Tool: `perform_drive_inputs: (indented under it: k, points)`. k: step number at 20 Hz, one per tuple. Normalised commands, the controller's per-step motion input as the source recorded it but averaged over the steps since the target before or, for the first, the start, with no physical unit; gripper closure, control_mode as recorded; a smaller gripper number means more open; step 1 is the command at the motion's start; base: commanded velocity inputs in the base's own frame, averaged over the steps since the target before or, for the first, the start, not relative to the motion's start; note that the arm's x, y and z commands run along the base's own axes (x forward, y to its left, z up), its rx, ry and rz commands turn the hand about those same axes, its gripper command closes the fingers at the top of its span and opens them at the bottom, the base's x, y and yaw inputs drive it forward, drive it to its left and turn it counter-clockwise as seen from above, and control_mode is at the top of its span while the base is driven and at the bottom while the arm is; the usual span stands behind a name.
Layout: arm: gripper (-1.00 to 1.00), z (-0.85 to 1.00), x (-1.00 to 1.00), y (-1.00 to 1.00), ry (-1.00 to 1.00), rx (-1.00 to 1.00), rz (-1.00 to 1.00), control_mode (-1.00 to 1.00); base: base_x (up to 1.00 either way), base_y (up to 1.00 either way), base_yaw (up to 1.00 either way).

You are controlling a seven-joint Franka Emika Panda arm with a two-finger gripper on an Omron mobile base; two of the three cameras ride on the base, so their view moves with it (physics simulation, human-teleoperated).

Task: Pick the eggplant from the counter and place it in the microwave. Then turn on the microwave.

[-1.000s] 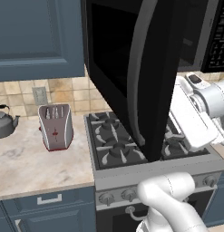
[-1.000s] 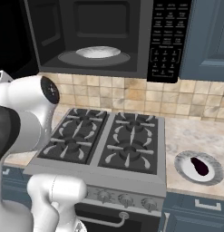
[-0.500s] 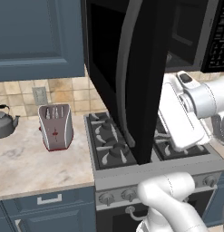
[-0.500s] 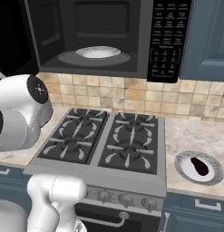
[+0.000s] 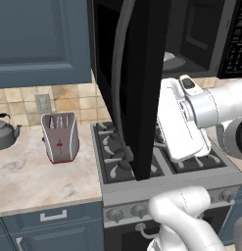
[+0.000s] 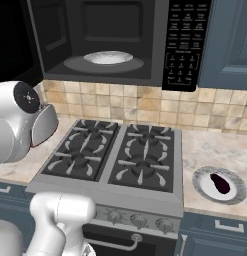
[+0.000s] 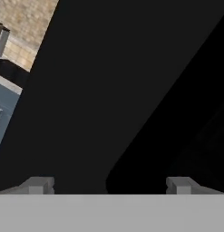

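The eggplant (image 6: pixel 221 183) lies dark and small on a pale round dish (image 6: pixel 201 183) on the beige counter (image 6: pixel 202 150), right of the stove. The black microwave (image 6: pixel 120 30) hangs above the stove, its inside bare except for the white round plate (image 6: pixel 109 57); its keypad (image 6: pixel 182 45) is on the right. Its door (image 5: pixel 142 88) stands swung out wide over the stove. My gripper (image 7: pixel 109 185) is open, nothing between its fingertips (image 7: pixel 38 183), and it faces the dark door from close up. My white forearm (image 5: pixel 181 122) reaches in behind the door's edge, far from the eggplant.
A grey gas stove (image 6: pixel 120 160) sits below the microwave. On the left counter (image 5: pixel 34 176) stand a silver toaster (image 5: pixel 59 137) and a dark kettle (image 5: pixel 2 132). Blue upper cabinets (image 5: pixel 39 39) flank the microwave, and a tiled wall runs behind.
The microwave door has swung further open, its edge shifting left in the left base view. My forearm has followed it leftward. The eggplant has not moved.
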Motion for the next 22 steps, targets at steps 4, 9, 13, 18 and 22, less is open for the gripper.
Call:
perform_drive_inputs:
  k: [4, 9, 13, 18, 22]
  points:
    - [-1.00, 0.00, 0.13, 0.24, -0.04, 0.00, -0.04, -1.00, 0.00, 0.00, 0.00]
    - [-1.00, 0.00, 0.14, 0.23, -0.04, 0.00, -0.03, -1.00, 0.00, 0.00, 0.00]
    - [-1.00, 0.00, 0.14, 0.22, -0.04, 0.00, -0.03, -1.00, 0.00, 0.00, 0.00]
    - [-1.00, 0.00, 0.14, 0.18, -0.02, 0.00, -0.04, -1.00, 0.00, 0.00, 0.00]
    - [-1.00, 0.00, 0.07, 0.06, 0.00, 0.00, -0.02, -1.00, 0.00, 0.00, 0.00]
